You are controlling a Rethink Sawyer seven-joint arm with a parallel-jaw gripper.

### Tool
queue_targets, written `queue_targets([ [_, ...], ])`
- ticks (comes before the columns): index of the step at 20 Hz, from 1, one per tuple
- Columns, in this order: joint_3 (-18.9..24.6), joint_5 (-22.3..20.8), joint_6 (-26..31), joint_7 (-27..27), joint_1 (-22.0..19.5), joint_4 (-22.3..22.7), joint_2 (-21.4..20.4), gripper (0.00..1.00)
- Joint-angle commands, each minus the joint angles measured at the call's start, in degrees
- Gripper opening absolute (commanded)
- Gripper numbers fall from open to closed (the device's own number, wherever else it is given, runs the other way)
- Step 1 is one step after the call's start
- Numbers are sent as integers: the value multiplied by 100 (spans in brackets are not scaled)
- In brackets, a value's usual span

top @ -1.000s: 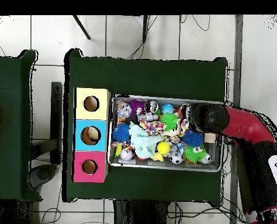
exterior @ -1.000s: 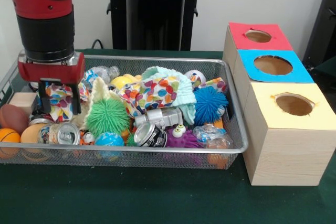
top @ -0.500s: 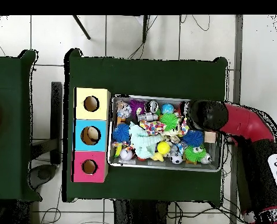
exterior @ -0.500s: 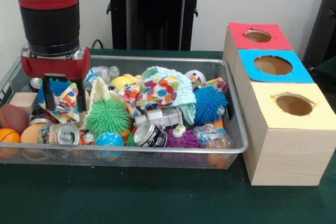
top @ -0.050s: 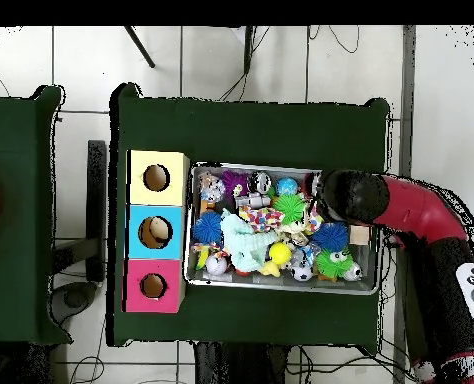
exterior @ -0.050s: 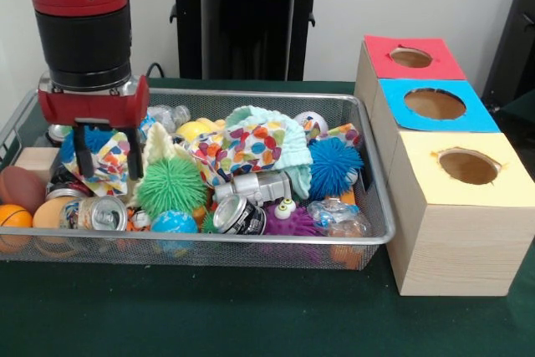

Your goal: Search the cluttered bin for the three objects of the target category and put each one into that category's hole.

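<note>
My gripper (exterior @ -0.050s: 107, 158) hangs over the left end of the wire bin (exterior @ -0.050s: 251, 242), open above a small polka-dot cloth (exterior @ -0.050s: 109, 160) that lies in the clutter. A larger polka-dot cloth (exterior @ -0.050s: 247, 144) and a mint cloth (exterior @ -0.050s: 272, 127) lie in the bin's middle. At the right stand three wooden boxes, each with a round hole: a red-topped (exterior @ -0.050s: 411, 58), a blue-topped (exterior @ -0.050s: 435, 104) and a yellow-topped (exterior @ -0.050s: 468, 166). In the overhead view the arm's wrist (top @ -0.050s: 343, 195) covers the gripper and part of the small cloth.
The bin also holds a green spiky ball (exterior @ -0.050s: 171, 186), a blue spiky ball (exterior @ -0.050s: 334, 165), two cans (exterior @ -0.050s: 100, 213) (exterior @ -0.050s: 238, 215), a wood block (exterior @ -0.050s: 38, 160), an orange ball (exterior @ -0.050s: 12, 216) and a plastic bottle (exterior @ -0.050s: 167, 114). Overhead, the boxes (top @ -0.050s: 156, 232) line the bin's left side.
The gripper has risen slightly and shifted right in the front view. The small polka-dot cloth has shifted; the other objects stay put.
</note>
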Motion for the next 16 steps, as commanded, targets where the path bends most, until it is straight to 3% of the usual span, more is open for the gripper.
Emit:
queue_targets([
  [1,50,46,174,279,125,99,361,100],
  [6,-66,-46,138,217,66,618,-139,100],
  [16,249,427,334,-253,-567,2553,-1855,100],
])
